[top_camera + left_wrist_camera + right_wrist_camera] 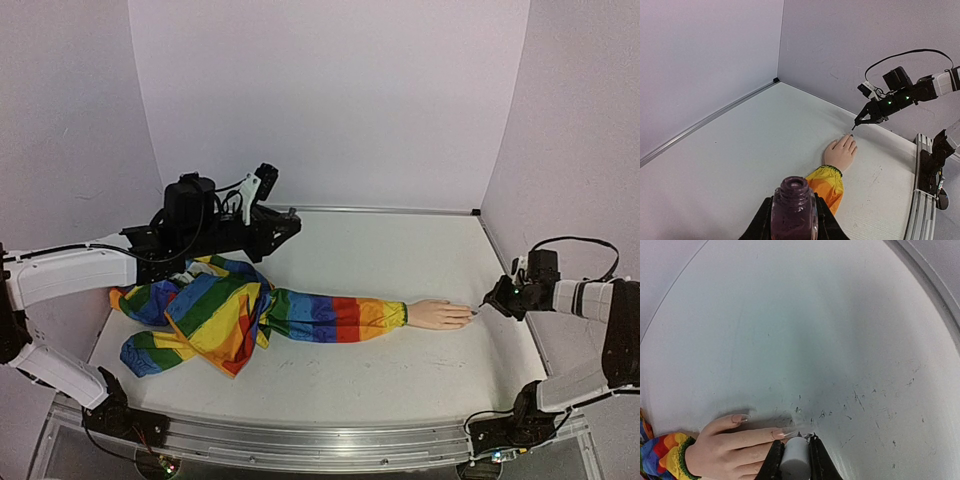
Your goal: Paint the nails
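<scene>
We find the left gripper [794,222] clamped on an uncapped dark polish bottle [794,200], far left, over the rainbow sleeve [320,315]. The right gripper [497,300] is closed on a pale brush cap [794,461], just beside the peach nails [778,433]. The mannequin hand [438,314] lies right of centre on the table [400,250], fingers pointing right.

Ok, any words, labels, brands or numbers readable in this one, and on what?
None can be read.
The bottle shows no label from this side.
The white cap is blank.
The sleeve has only coloured stripes.
</scene>
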Robot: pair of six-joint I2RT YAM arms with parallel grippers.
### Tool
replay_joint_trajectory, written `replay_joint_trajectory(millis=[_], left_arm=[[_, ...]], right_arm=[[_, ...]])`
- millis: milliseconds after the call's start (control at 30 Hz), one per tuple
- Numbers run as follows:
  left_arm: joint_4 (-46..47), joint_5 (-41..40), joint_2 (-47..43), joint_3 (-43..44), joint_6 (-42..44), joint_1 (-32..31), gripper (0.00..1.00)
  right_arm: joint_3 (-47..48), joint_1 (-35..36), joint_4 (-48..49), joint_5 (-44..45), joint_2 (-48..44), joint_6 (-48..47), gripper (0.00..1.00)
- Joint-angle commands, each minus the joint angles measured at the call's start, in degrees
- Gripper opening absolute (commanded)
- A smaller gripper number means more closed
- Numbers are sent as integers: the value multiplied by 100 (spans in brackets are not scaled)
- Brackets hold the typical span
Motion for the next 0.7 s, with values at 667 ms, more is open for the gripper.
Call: replay_joint_trajectory(millis=[667], left_arm=[[94, -42, -324, 176, -168, -50, 0]], right_arm=[[44, -31, -156, -422, 302, -30, 0]])
